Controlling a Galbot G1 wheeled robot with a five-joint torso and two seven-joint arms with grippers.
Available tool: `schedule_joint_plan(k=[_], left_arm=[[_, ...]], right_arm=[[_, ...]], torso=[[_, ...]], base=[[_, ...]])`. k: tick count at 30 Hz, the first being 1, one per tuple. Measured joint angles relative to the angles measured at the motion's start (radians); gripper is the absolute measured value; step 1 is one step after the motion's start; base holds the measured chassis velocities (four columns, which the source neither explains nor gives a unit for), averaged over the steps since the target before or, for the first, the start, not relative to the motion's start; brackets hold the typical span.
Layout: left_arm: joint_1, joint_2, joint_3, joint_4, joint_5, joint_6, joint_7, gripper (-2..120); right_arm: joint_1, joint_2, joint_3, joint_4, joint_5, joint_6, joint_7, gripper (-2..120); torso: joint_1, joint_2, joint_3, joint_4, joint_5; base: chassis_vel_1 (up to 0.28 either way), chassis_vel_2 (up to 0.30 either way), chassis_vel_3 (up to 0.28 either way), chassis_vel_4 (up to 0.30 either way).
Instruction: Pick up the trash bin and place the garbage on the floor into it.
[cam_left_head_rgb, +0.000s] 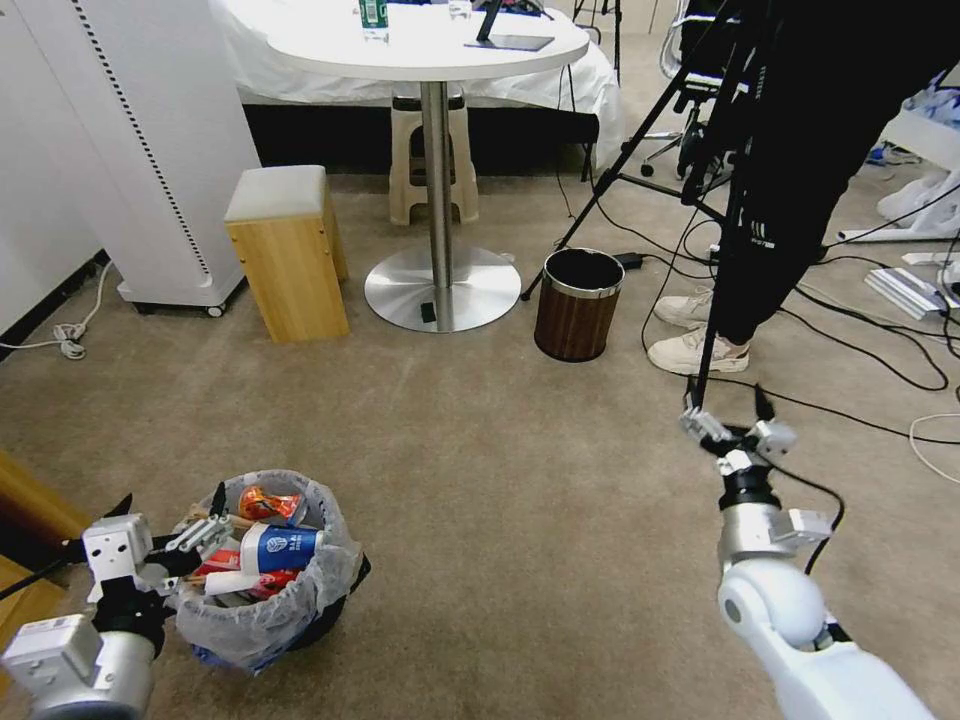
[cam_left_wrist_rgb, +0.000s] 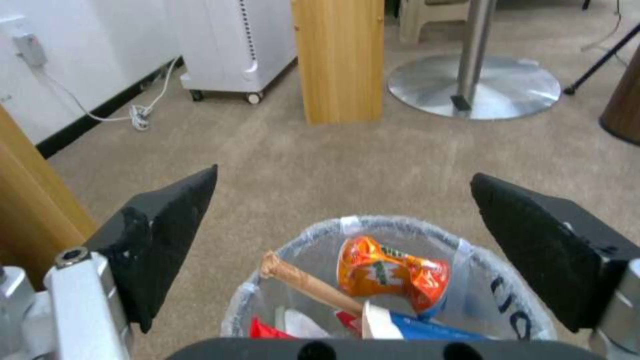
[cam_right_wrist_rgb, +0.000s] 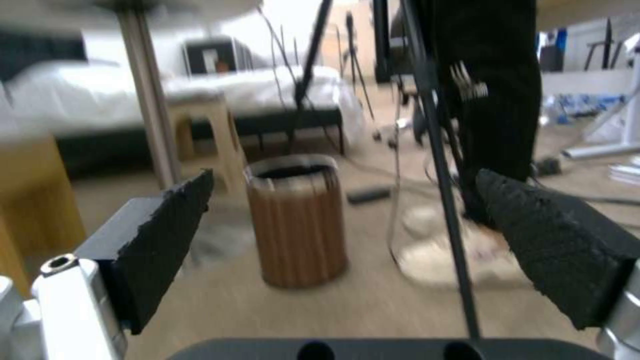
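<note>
The trash bin (cam_left_head_rgb: 290, 600), a small round one lined with a crinkly translucent bag, stands on the beige carpet floor (cam_left_head_rgb: 500, 480) at the lower left. The garbage lies inside it: an orange wrapper (cam_left_wrist_rgb: 387, 272), a wooden stick (cam_left_wrist_rgb: 307, 285), a blue-white cup (cam_left_head_rgb: 280, 548) and red scraps. My left gripper (cam_left_head_rgb: 170, 500) is open at the bin's left rim; in the left wrist view its fingers (cam_left_wrist_rgb: 167, 235) spread wide above the bag's rim (cam_left_wrist_rgb: 373, 220). My right gripper (cam_left_head_rgb: 726, 400) hangs open over bare carpet at the right, holding nothing.
A dark brown wood-grain bin (cam_left_head_rgb: 578, 303) stands mid-floor beside the round table's metal pedestal (cam_left_head_rgb: 440, 280). A wooden stool (cam_left_head_rgb: 285, 250) and a white unit (cam_left_head_rgb: 150, 150) are at the back left. A person's legs in white sneakers (cam_left_head_rgb: 695, 350), a tripod and cables (cam_left_head_rgb: 880, 350) crowd the right.
</note>
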Motion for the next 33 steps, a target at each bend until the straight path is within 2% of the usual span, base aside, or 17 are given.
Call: schedule_joint_plan(k=[3,13,22,33], left_arm=[[-0.002,0.015,0.0,0.007,-0.003,0.009,-0.002,100],[0.006,0.035,-0.002,0.018,-0.012,0.013,0.0,100],[0.016,0.062,-0.004,0.021,-0.016,0.023,0.007,100],[0.003,0.079,-0.004,0.04,-0.027,0.016,0.006,100]], right_arm=[[-0.021,0.007,0.004,-0.019,-0.014,-0.035,0.006,100],[-0.045,0.037,0.004,0.019,-0.053,-0.061,0.043,100],[-0.112,0.006,0.032,0.178,-0.058,-0.133,0.114,100],[-0.135,0.043,0.041,0.193,-0.104,-0.121,0.11,100]], torso=[[0.0,0.0,0.0,-0.0008,0.0],[0.0,0.0,0.0,-0.0001,0.0],[0.0,0.0,0.0,-0.0003,-0.0002],[0.0,0.0,0.0,-0.0002,0.0]], base=[[0.0,0.0,0.0,0.0],[0.0,0.0,0.0,0.0],[0.0,0.0,0.0,0.0],[0.0,0.0,0.0,0.0]])
